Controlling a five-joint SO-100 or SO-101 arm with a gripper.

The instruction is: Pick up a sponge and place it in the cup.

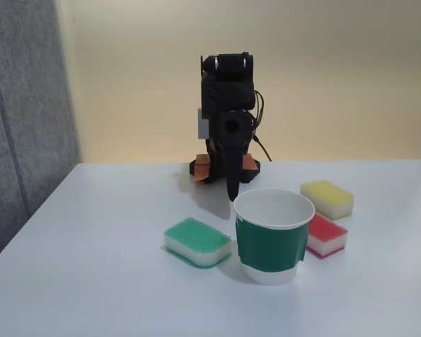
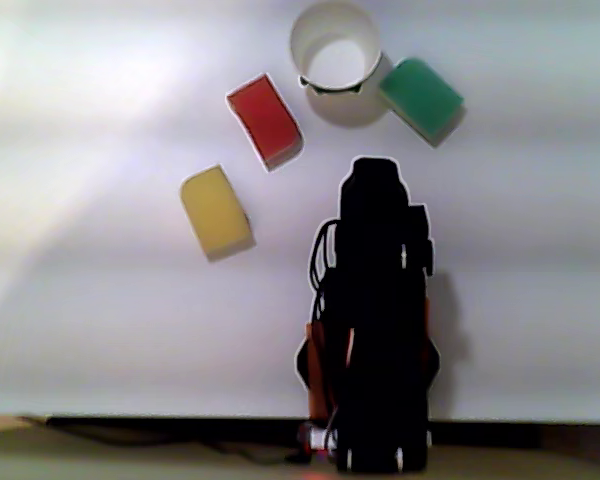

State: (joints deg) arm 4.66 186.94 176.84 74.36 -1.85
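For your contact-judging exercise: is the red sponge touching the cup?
Apart. The other view from above shows bare table between the red sponge and the cup.

No text, label, brand, number or sign can be read in either view. The cup [image 1: 274,236] carries a plain dark green band with no print that shows, and the three sponges and the arm's black body bear no legible marks.
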